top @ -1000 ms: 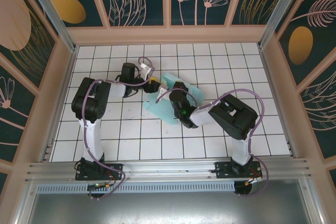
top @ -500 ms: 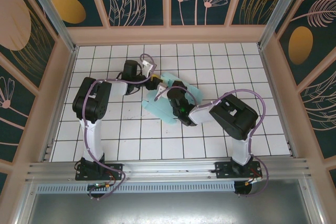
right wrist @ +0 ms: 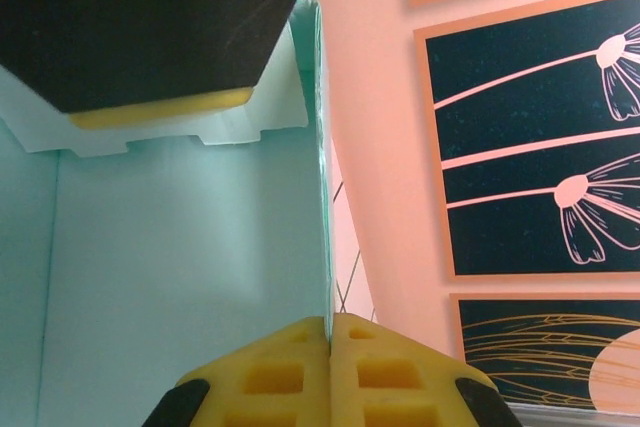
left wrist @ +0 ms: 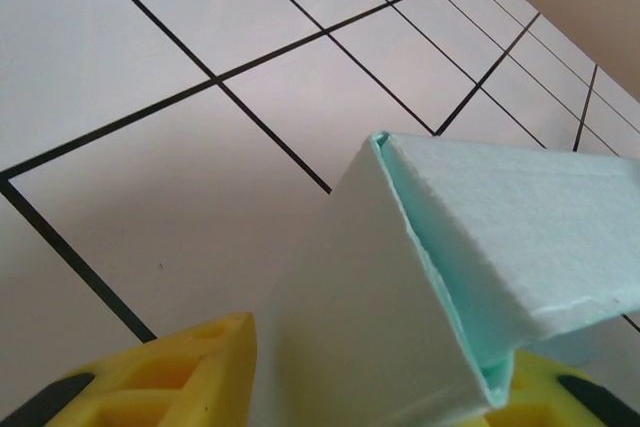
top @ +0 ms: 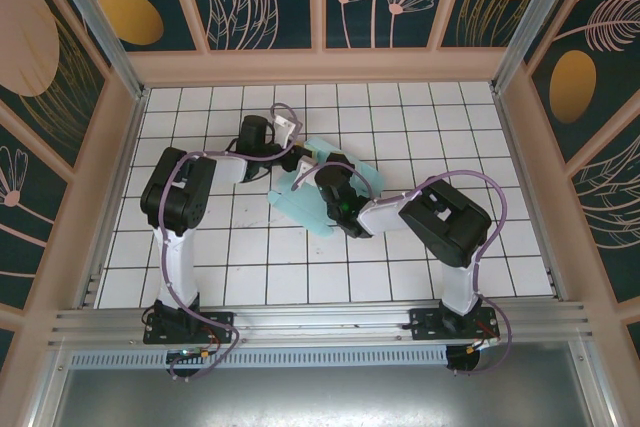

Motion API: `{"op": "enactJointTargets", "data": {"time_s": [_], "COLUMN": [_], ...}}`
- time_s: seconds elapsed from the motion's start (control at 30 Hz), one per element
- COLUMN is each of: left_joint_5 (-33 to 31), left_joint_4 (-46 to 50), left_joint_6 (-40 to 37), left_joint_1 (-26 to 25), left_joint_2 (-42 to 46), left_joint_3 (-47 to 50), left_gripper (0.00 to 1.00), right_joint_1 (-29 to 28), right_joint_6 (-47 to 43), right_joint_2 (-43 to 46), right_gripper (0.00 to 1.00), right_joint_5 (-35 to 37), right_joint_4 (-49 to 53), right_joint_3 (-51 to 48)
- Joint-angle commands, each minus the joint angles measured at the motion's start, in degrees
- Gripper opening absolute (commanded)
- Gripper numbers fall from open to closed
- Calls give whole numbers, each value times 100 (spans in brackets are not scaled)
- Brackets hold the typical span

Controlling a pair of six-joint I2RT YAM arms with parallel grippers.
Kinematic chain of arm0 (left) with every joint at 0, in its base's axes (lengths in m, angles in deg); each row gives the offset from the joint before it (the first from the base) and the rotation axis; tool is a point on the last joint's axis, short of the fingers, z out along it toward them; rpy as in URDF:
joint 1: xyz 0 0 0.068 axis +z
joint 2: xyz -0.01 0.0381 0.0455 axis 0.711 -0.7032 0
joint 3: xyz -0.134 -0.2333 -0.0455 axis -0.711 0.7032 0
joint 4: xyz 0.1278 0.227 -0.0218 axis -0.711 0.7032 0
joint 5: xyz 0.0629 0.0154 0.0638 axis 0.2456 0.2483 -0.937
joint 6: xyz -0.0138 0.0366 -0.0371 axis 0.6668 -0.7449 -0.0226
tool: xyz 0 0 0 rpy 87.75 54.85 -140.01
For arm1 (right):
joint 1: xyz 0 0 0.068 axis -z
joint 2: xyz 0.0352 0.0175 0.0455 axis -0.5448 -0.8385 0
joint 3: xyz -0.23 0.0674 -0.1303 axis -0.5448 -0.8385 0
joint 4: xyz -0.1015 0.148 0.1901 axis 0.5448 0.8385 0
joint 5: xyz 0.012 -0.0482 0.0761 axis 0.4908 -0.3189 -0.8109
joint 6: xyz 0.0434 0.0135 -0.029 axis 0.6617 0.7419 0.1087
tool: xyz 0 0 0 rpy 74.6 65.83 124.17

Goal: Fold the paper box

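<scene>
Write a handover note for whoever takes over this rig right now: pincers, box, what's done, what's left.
Left pincer: straddles a raised, folded edge of the box; a firm grip is not certain.
Right pincer: shut on a thin upright wall of the box.
Box: middle of the table, partly lifted off it.
Done: at least one crease made, one wall standing.
Left: the box does not look closed; the remaining flaps likely need folding in.
</scene>
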Motion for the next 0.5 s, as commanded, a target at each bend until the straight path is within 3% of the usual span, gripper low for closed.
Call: {"op": "enactJointTargets", "data": {"time_s": [0.0, 0.13, 0.3, 0.47], "left_joint_5": [-123, -277, -435, -462], "left_joint_4": [-339, -603, -710, -948], "left_joint_6": [-2, -60, -170, -179], "left_joint_1": [-7, -24, -42, -68], "left_joint_2": [51, 172, 228, 271], "left_joint_3": [285, 588, 663, 737], "left_gripper": [40, 39, 28, 33], "right_joint_1": [-59, -59, -60, -78], "right_joint_6": [207, 208, 207, 245], "right_joint_2": [15, 23, 0, 6], "right_gripper": [0, 0, 0, 0], "right_joint_5": [-129, -144, -162, -195], "right_joint_4": [247, 248, 266, 333], "right_joint_3": [61, 73, 95, 123]}}
